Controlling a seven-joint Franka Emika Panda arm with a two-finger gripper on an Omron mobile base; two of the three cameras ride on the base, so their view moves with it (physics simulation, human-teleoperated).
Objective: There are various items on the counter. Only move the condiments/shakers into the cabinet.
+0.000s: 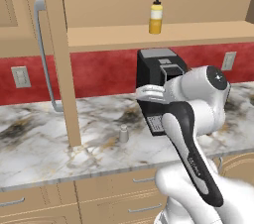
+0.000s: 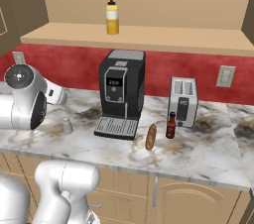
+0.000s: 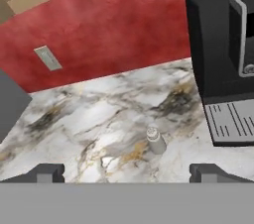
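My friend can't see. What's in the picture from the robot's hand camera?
A small grey shaker stands on the marble counter, ahead of the open gripper. A black coffee machine sits to the right, with a red wall behind.

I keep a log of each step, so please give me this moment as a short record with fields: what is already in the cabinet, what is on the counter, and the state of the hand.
in cabinet: yellow squeeze bottle, upright on the shelf
on counter: grey shaker, dark red sauce bottle, brown sausage-like food
also on counter: black coffee machine, silver toaster
hand: open, empty, above the counter, with the grey shaker ahead between its fingertips
condiments not yet moved: grey shaker, dark red sauce bottle
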